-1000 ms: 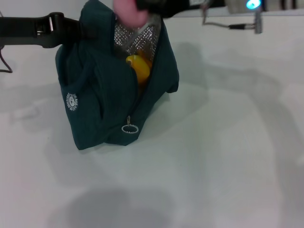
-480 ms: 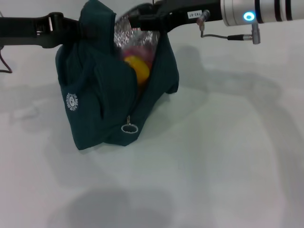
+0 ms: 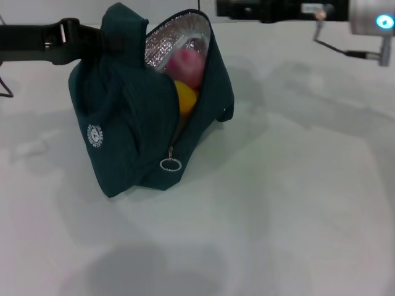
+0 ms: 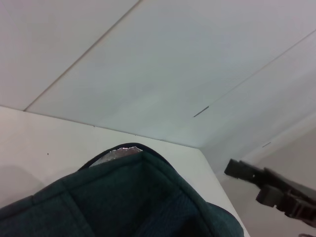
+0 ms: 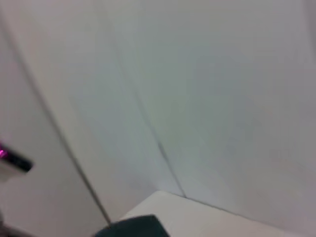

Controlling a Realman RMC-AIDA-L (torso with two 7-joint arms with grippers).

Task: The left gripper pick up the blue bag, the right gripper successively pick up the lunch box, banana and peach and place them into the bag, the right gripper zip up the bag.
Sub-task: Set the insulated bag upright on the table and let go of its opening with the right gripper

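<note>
Change: since half a second ago my right gripper (image 3: pixel 231 8) has pulled back out of the bag mouth; peach now lies inside, free of me.
Right gripper state: level above and behind the bag, holding nothing; opening width I cannot tell.
Left gripper (image 3: pixel 102 38): clamped on the blue bag (image 3: pixel 133 123) at its upper left fabric, holding it up.
Bag axis: long axis runs toward the camera, mouth open upward, ring zip pull (image 3: pixel 170 164) at the near end.
Count: one peach (image 3: pixel 186 61), one banana (image 3: pixel 186 98) below it, touching.
Lunch box: hidden.
Surroundings: white table (image 3: pixel 296 203).
</note>
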